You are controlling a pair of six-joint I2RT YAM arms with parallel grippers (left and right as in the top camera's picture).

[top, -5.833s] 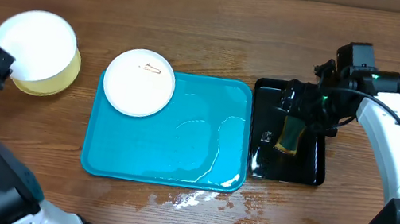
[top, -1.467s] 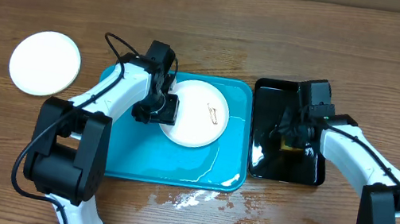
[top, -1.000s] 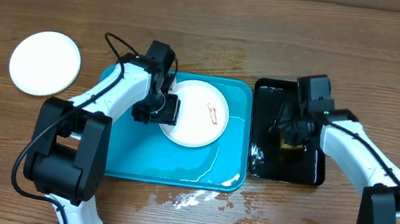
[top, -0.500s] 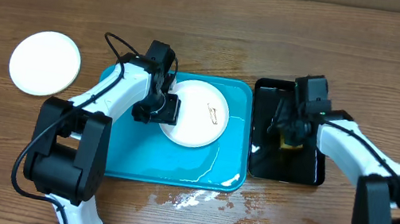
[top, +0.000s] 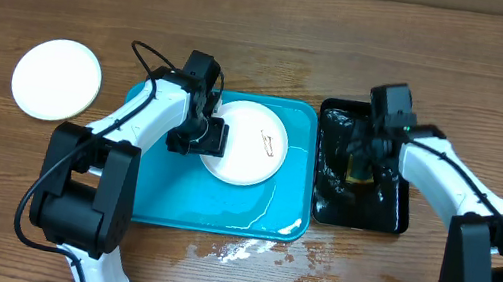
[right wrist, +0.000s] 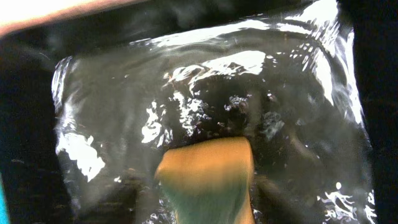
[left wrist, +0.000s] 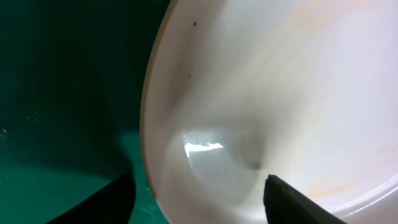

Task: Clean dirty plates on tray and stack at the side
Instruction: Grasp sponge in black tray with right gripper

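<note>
One white plate [top: 249, 146] with a small dark smudge lies in the far half of the turquoise tray [top: 191, 202]. My left gripper [top: 207, 137] is at its left edge. In the left wrist view the plate [left wrist: 280, 81] fills the right part of the frame. The left gripper [left wrist: 199, 180] stands open astride the rim, one finger over the tray [left wrist: 62, 93] and one over the plate. My right gripper [top: 364, 167] is down in the black tray [top: 390, 224]. In the right wrist view it [right wrist: 204, 192] is part open at a yellow-green sponge [right wrist: 205, 162] dipped in water.
A white plate [top: 57, 80] sits on the table at the far left; what lies under it is hidden. Water pools in the turquoise tray and is spilled on the wood [top: 244, 251] at its near edge. The black tray's water is rippled.
My right gripper has shifted the sponge slightly toward the far left of the black tray and stirred the water. The left arm has moved over and down to the turquoise tray, and the plate there has shifted to the right.
</note>
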